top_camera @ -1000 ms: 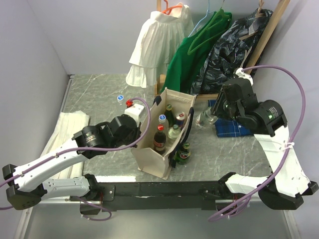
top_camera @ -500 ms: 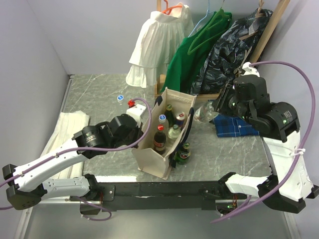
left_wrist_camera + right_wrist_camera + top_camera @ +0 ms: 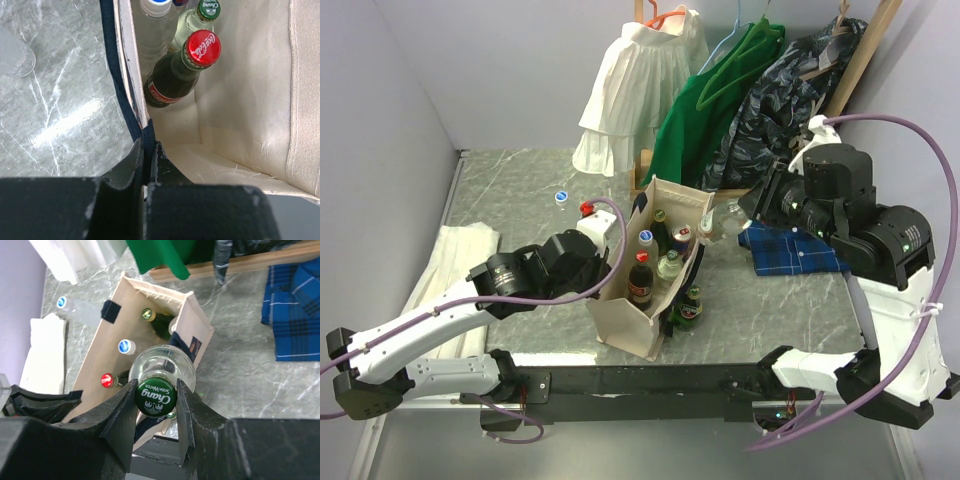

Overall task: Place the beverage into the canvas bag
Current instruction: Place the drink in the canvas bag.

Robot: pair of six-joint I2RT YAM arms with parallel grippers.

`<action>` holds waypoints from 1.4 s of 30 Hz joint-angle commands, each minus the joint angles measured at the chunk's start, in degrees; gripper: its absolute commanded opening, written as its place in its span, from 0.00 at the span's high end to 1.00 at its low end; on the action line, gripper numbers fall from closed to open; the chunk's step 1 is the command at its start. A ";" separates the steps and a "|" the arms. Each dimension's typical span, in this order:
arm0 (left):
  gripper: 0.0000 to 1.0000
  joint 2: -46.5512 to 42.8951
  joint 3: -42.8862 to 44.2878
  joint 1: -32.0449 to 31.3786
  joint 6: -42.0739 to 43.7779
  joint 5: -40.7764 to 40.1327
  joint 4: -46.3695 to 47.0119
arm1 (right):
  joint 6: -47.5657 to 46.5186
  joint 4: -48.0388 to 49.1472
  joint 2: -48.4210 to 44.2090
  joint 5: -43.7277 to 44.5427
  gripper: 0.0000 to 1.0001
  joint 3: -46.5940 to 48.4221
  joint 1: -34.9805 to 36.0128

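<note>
Right claw (image 3: 156, 404) grasping the neck of a clear soda water bottle (image 3: 161, 367), green cap up, one finger on each side of the cap. The bottle hangs in the air over the right rim of the canvas bag (image 3: 632, 325), by the navy strap, not inside it; in the top view it shows at that rim (image 3: 715, 222) with the right claw (image 3: 745, 207) just right of the bag. The bag stands upright and open on the tabletop (image 3: 520, 190).

Left claw (image 3: 148, 162) clenched on the bag's left rim at the navy strap, pinching the fabric; the top view has it (image 3: 610, 263) against the bag's left wall.

Inside the bag (image 3: 250, 75): cola bottle (image 3: 175, 75) with red cap, blue-capped clear bottle (image 3: 152, 25), green-capped bottle (image 3: 197, 17), the first two toward the left wall, the last toward the right.

A green bottle (image 3: 688, 308) stands outside, touching the bag's near right side. Folded white cloth (image 3: 460, 260) lies well left of the bag, blue plaid cloth (image 3: 790, 250) right of it. Hanging clothes (image 3: 705, 110) are behind it.
</note>
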 commanded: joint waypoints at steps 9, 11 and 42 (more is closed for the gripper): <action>0.99 -0.50 0.35 -1.30 0.72 1.00 3.89 | -0.61 13.45 3.87 1.40 1.00 6.50 8.25; 0.99 -0.42 0.18 -1.39 0.72 0.83 3.98 | -0.79 12.58 5.20 4.83 1.00 8.17 12.12; 0.99 0.29 0.35 -1.48 1.42 -1.99 3.80 | 5.97 1.85 9.78 14.60 1.00 5.02 23.99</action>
